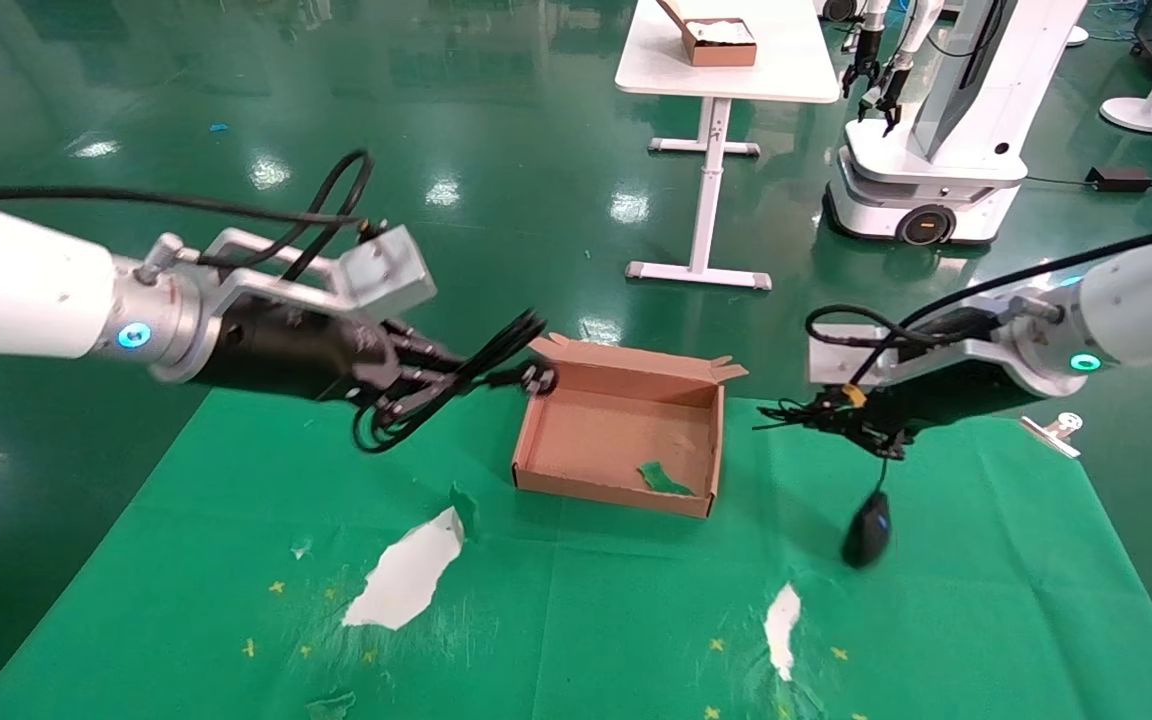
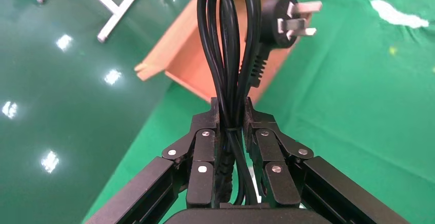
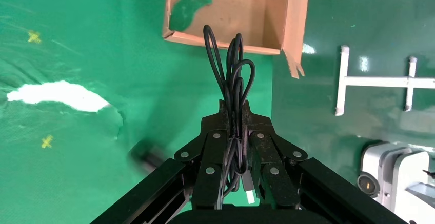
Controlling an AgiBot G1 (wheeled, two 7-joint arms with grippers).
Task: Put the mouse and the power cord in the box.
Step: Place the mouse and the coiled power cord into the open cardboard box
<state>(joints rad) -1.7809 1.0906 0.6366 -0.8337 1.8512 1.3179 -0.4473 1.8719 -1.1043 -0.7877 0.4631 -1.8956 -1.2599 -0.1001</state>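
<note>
You have one box (image 1: 576, 440) on the green cloth (image 1: 576, 620), between your two arms, and its only content is one green scrap (image 1: 663, 479). Your left gripper (image 1: 436, 385) is closed on the one power cord (image 1: 481, 360); it holds the cord in the air just beside the left wall of the box. In the left wrist view the fingers (image 2: 205, 147) pinch the black loops, and the one plug (image 2: 284, 19) with its three metal prongs hangs free near the box corner. Your right gripper (image 1: 861, 425) is to the right of the box, apart from it, and it is clamped on the bundled thin cable (image 3: 233, 75). The one mouse (image 1: 868, 530) hangs under this gripper on its cable, low above the cloth. You can see two white torn patches (image 1: 406, 575) in the cloth.
</note>
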